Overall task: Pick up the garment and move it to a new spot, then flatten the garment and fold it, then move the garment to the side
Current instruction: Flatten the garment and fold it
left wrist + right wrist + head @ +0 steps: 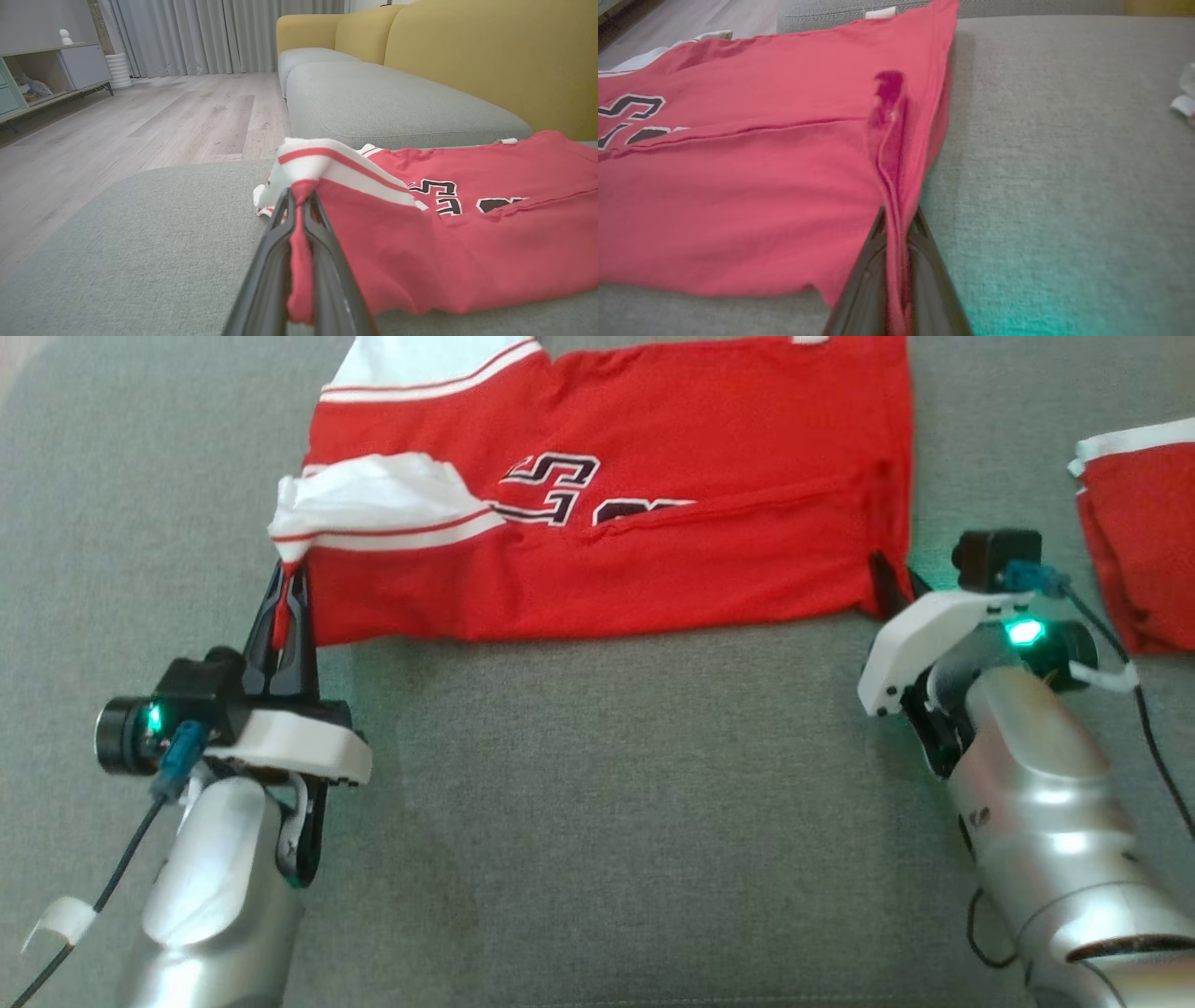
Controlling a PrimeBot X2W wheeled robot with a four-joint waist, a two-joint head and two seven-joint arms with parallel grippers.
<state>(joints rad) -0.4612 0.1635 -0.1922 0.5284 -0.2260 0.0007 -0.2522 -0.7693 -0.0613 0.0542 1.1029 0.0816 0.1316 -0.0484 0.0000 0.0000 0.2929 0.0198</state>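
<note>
The garment (pixel 653 532) is a red jersey with white striped sleeve trim and dark numerals, lying folded across the grey cushion. My left gripper (pixel 288 583) is shut on the garment's near left corner by the white sleeve; in the left wrist view red cloth (pixel 299 261) is pinched between the dark fingers (pixel 327 261). My right gripper (pixel 887 588) is shut on the garment's near right corner, and the right wrist view shows a ridge of red fabric (pixel 892 177) running into the closed jaws. Each held corner is puckered up a little off the cushion.
A second red garment with white trim (pixel 1139 541) lies at the right edge. The grey cushion (pixel 597 803) stretches bare between my arms. Behind are a yellow sofa back (pixel 467 56), wooden floor (pixel 140 121) and a low cabinet (pixel 42 74).
</note>
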